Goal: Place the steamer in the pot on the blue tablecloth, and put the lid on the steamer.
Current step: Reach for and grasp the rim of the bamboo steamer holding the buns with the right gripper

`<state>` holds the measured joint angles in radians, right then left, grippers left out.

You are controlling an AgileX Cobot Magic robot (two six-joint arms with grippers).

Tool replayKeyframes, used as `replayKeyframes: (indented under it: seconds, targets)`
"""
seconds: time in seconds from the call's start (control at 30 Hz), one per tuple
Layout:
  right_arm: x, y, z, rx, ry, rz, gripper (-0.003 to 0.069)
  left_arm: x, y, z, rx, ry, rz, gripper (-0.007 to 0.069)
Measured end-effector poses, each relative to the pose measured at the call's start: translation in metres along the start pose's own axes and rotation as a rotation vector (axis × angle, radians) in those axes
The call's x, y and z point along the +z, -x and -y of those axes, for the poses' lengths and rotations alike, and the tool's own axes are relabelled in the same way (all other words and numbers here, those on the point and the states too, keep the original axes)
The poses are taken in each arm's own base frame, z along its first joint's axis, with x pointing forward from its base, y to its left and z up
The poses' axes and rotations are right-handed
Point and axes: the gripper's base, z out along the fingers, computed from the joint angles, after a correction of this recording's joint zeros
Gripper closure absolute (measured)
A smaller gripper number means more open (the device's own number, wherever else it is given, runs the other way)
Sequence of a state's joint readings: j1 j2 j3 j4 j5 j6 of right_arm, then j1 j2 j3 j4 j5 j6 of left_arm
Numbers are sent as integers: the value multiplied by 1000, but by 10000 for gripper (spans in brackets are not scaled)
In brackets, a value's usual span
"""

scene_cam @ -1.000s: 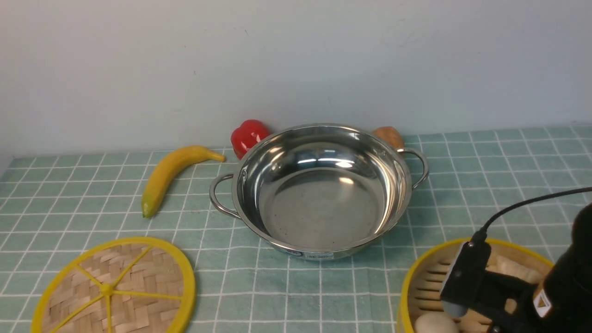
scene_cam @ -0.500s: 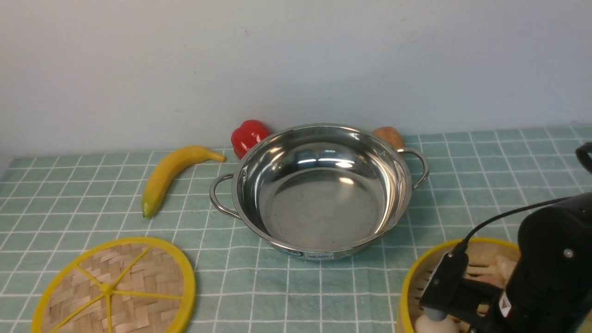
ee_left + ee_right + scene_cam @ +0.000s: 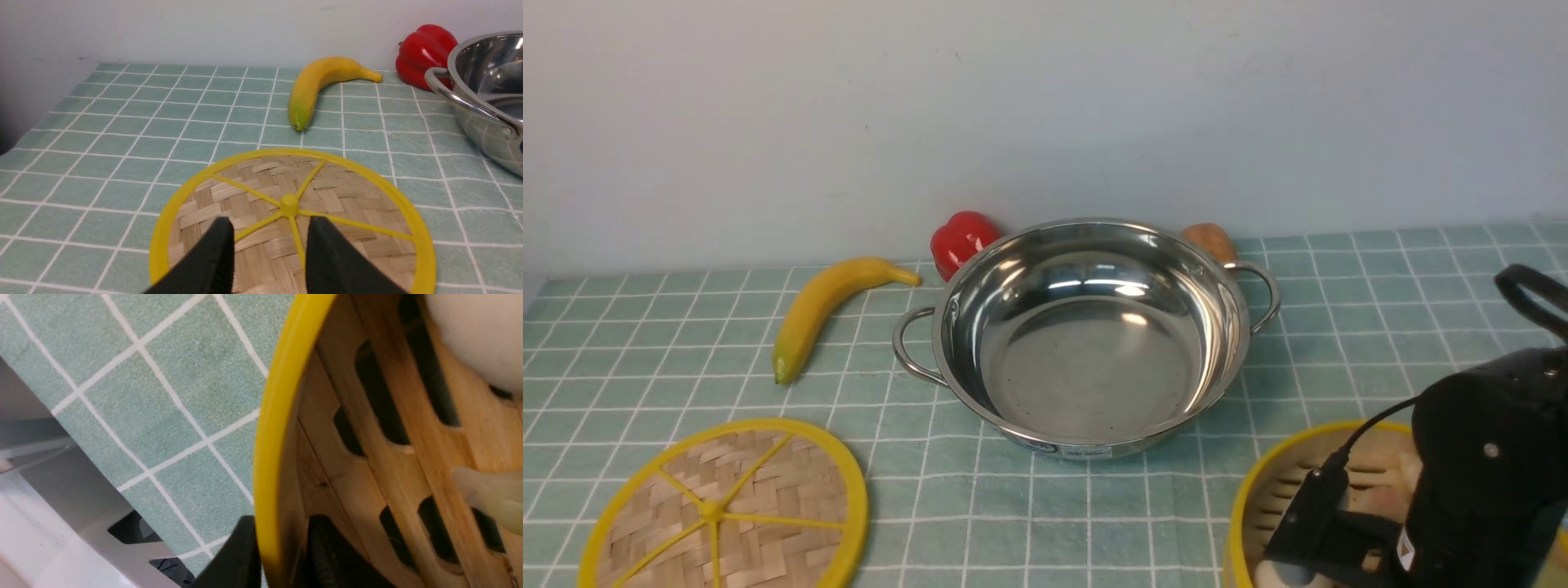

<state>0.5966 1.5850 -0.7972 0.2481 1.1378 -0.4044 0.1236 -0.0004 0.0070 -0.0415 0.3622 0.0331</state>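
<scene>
Right now the right gripper (image 3: 282, 522) is closing on the steamer's wall. One finger is sitting outside the yellow rim and one inside it, but they are not yet both touching it in the right wrist view. The steamer is sitting at the lower right of the front view on the blue tablecloth (image 3: 645, 343), partly cut off by the frame edge and partly hidden behind the black right arm (image 3: 1486, 474). A white bun (image 3: 474, 335) and a pale dumpling (image 3: 490, 494) are lying on its slatted floor.

The pot (image 3: 1094, 343) is standing empty at the centre of the front view, apart from the steamer, with its label facing the camera. The lid (image 3: 727, 506) is lying flat on the cloth at the lower left, well apart from the pot.

The left gripper (image 3: 269, 222) is hovering over the near part of the lid with its fingers parted and nothing between them; it is not touching the weave.

A banana (image 3: 821, 306) is lying left of the pot. A red pepper (image 3: 961, 237) is sitting just behind the pot's left rim, and a brown item (image 3: 1210, 241) is peeking out behind its right handle. The cloth is covering the worktop up to the pale wall (image 3: 1045, 106).
</scene>
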Motion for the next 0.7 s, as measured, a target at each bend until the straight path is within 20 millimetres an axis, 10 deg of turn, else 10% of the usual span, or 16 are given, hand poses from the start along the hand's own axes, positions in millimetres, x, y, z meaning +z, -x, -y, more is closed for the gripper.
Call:
replayKeyframes:
  seconds: [0.43,0.7]
  targets:
    - [-3,0,1,-18,-34,-1,566,0,0,0,0,0,0,382]
    - [-58,14,0,-1,-135,103,585,0,0,0,0,0,0,382]
